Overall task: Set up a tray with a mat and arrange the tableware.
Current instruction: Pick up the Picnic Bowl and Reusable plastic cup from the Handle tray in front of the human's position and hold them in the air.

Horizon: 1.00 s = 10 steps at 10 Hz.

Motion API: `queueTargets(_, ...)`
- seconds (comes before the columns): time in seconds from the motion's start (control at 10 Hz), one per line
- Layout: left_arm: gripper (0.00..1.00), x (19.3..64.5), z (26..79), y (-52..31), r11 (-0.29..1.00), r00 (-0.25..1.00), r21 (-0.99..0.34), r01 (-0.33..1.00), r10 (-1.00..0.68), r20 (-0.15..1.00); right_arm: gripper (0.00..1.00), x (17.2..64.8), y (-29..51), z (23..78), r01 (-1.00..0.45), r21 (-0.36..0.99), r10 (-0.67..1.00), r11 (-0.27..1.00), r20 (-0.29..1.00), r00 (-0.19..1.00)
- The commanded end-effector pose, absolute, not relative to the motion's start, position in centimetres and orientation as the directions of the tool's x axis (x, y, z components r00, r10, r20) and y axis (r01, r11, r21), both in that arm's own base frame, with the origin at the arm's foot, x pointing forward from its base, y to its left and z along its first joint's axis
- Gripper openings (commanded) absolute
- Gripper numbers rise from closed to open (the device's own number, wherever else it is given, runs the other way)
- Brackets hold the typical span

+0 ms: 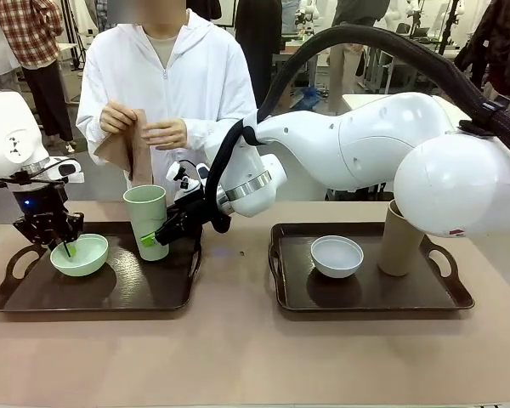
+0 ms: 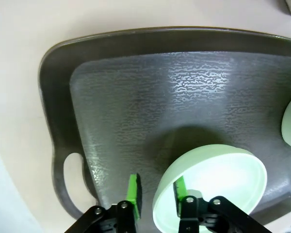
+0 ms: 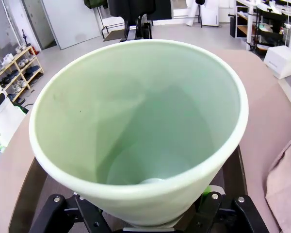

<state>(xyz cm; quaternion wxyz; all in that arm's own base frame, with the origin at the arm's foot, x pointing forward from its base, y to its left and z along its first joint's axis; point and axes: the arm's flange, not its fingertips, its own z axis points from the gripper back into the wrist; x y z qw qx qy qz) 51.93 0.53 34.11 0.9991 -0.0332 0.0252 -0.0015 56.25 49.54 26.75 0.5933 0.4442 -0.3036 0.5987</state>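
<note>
Table [image 1: 238, 348]: bare along its 6 o'clock edge, with an open strip between the two trays.
Left tray [image 1: 110, 293]: at the table's 9 o'clock; its 6 o'clock half is bare, and the handle slot at 9 o'clock is unobstructed.
Right tray [image 1: 374, 296]: at the table's 3 o'clock; its 6 o'clock half is bare.
Mint green bowl [image 1: 81, 255]: on the left tray towards 10 o'clock, just beside the cup.
Pale green cup [image 1: 146, 212]: upright on the left tray towards 1 o'clock.
Bluish-white bowl [image 1: 337, 255]: on the right tray towards 10 o'clock.
Tan cup [image 1: 399, 242]: on the right tray towards 1 o'clock, partly hidden by the right arm.
Left jaws: closing around the mint bowl's rim, one green pad [image 2: 133, 187] outside and one inside.
Right jaws: reaching across the middle, grasping the pale green cup's lower wall.
Person: at 12 o'clock, both hands [image 1: 166, 133] holding a brown cloth [image 1: 127, 153] above the table.
</note>
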Motion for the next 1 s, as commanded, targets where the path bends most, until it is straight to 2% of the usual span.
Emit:
queueTargets(0.0,0.01,51.9,34.6,0.6,0.997,0.998,-0.079,0.001,-0.006,-0.060,0.00,56.5,49.4,26.7,-0.981,0.161,0.441,-0.111,0.892,0.096)
queueTargets(0.1,0.00,51.9,34.7,0.6,0.997,0.998,-0.078,0.000,-0.005,-0.060,0.23,56.5,49.4,26.7,-0.981,0.160,0.444,-0.108,0.891,0.097)
queueTargets(0.2,0.00,51.8,34.8,0.5,0.997,0.998,-0.080,-0.001,-0.004,-0.062,0.00,56.5,49.4,26.7,-0.982,0.161,0.449,-0.102,0.888,0.099)
queueTargets(0.4,0.00,51.6,35.4,0.6,0.997,0.997,-0.077,0.002,-0.008,-0.078,0.00,55.8,49.1,27.7,-0.984,0.148,0.468,-0.094,0.879,0.088)
queueTargets(0.5,0.00,51.3,36.3,0.5,0.997,0.991,-0.075,0.022,-0.032,-0.127,0.23,55.2,48.9,28.7,-0.991,0.128,0.501,-0.043,0.861,0.089)
queueTargets(0.6,0.00,50.7,38.4,0.5,0.995,0.985,-0.095,0.028,-0.044,-0.166,0.23,54.2,48.8,31.0,-0.989,0.145,0.533,-0.023,0.839,0.110)
queueTargets(0.7,0.00,50.0,41.5,0.4,0.993,0.987,-0.112,0.036,-0.053,-0.153,0.23,53.0,48.6,34.1,-0.990,0.138,0.548,-0.012,0.829,0.109)
queueTargets(0.9,0.00,47.9,48.6,0.0,0.991,0.995,-0.117,0.059,-0.068,-0.073,0.23,50.6,48.3,41.0,-0.997,0.071,0.576,0.011,0.815,0.064)
